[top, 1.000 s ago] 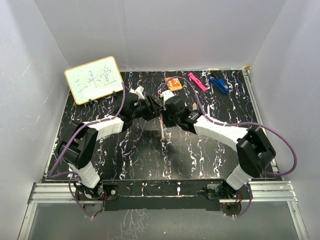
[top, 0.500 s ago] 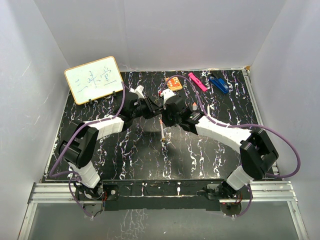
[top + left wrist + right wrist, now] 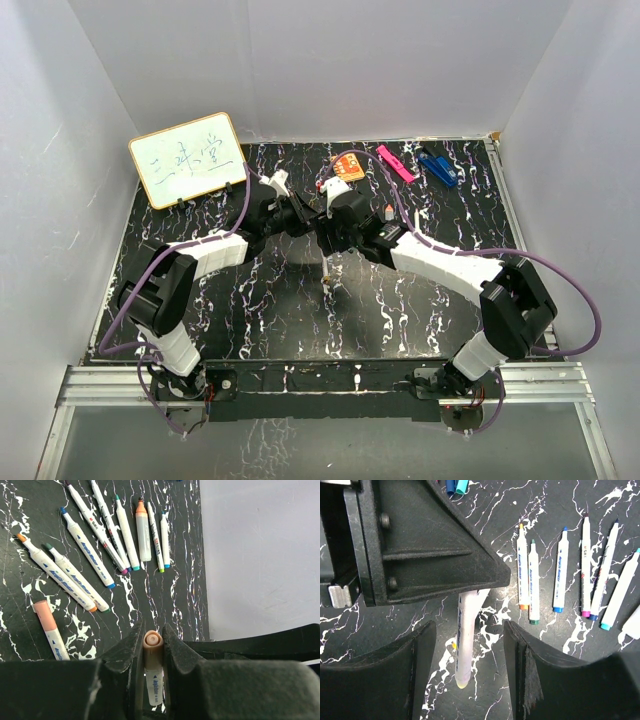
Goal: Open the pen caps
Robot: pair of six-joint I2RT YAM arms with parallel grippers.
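My left gripper (image 3: 152,632) is shut on the peach cap (image 3: 152,650) of a pen whose white barrel (image 3: 154,685) runs back under the fingers. In the right wrist view that pen (image 3: 465,640) hangs down from the left gripper, between the wide-apart fingers (image 3: 524,670) of my open right gripper (image 3: 470,675), touching neither. From above, both grippers meet mid-table, left (image 3: 303,214) and right (image 3: 333,230), with the pen (image 3: 326,266) pointing toward the near edge. Several other pens (image 3: 85,550) lie in a row on the black table; one has an orange cap (image 3: 141,507).
A whiteboard (image 3: 188,158) stands at the back left. An orange card (image 3: 348,167), a pink clip (image 3: 395,163) and a blue clip (image 3: 437,167) lie at the back. Loose blue and teal caps (image 3: 456,486) sit beyond the left gripper. White walls enclose the marbled table (image 3: 250,310).
My left gripper has closed on the pen's capped end, and my right gripper has opened and let go of the barrel. Both arms have shifted slightly.
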